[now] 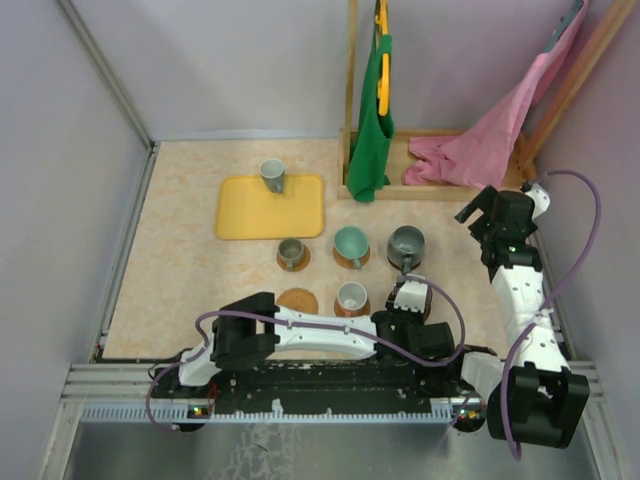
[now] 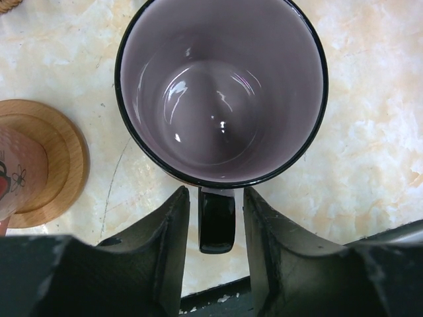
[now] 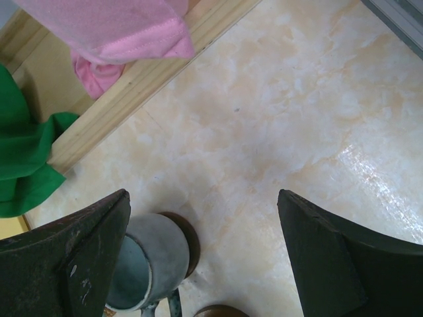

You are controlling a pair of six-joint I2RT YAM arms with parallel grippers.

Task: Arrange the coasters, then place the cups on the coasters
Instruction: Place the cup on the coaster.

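Observation:
In the left wrist view a dark purplish cup (image 2: 221, 86) stands upright on the table. Its handle (image 2: 217, 224) lies between the fingers of my left gripper (image 2: 215, 198), which is open, with a thin gap on each side. No coaster shows round its base. Beside it a pale pinkish cup (image 2: 16, 175) sits on a coaster (image 2: 56, 158). From above, my left gripper (image 1: 408, 296) is at the front right, and three cups, grey (image 1: 291, 252), teal (image 1: 351, 243) and dark grey (image 1: 406, 243), sit on coasters. One coaster (image 1: 298, 301) lies bare. My right gripper (image 1: 472, 210) hangs open.
A yellow tray (image 1: 300, 215) at the back left carries a grey cup (image 1: 272, 175). A wooden rack (image 1: 440, 190) with green cloth (image 1: 372, 110) and pink cloth (image 1: 490, 140) stands at the back right. Under the right gripper (image 3: 201, 198) is bare table, a grey cup (image 3: 152, 257) to its left.

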